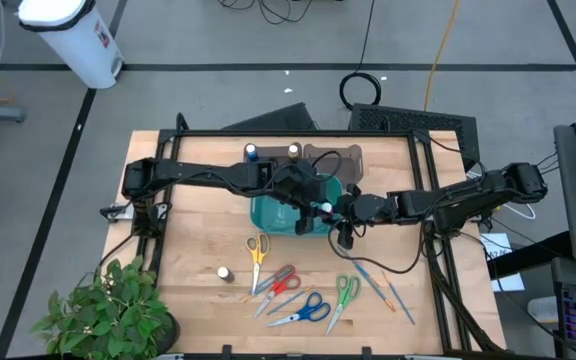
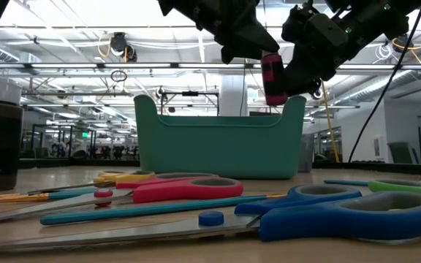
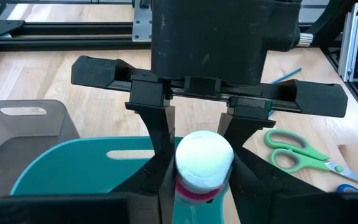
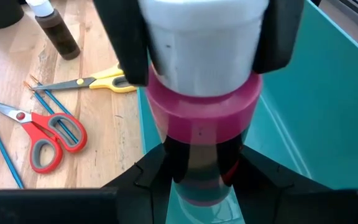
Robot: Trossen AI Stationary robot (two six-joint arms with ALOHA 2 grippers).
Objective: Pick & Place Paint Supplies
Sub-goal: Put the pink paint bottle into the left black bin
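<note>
A small paint bottle (image 1: pixel 325 208) with a white cap, pink band and dark body hangs above the right end of the teal bin (image 1: pixel 268 212). Both grippers are shut on it: my left gripper (image 1: pixel 314 203) reaches in from the table's left, my right gripper (image 1: pixel 340 213) from the right. In the low view the bottle (image 2: pixel 272 77) shows over the bin's right wall (image 2: pixel 292 139). Two bottles (image 1: pixel 251 152) (image 1: pixel 293 151) stand at the far edge, and another (image 1: pixel 225 273) stands near the front. Thin brushes (image 1: pixel 380 285) lie flat at the right front. My left gripper pinches the bottle's white cap (image 4: pixel 197 43) between its two fingers (image 4: pixel 122 43), coming from the table's left and slanting down. The bottle is clear of the bin. My right gripper pinches the bottle's dark lower body (image 4: pixel 207 168), below the pink band, between its two fingers (image 4: pixel 157 171). It comes from the table's right, slanting down. The bottle stands roughly upright in the hold, above the bin.
Several scissors (image 1: pixel 288 290) with yellow, red, blue and green handles lie on the near half of the table. A grey lid or tray (image 1: pixel 333 160) sits behind the bin. A potted plant (image 1: pixel 108 310) stands at the near left corner.
</note>
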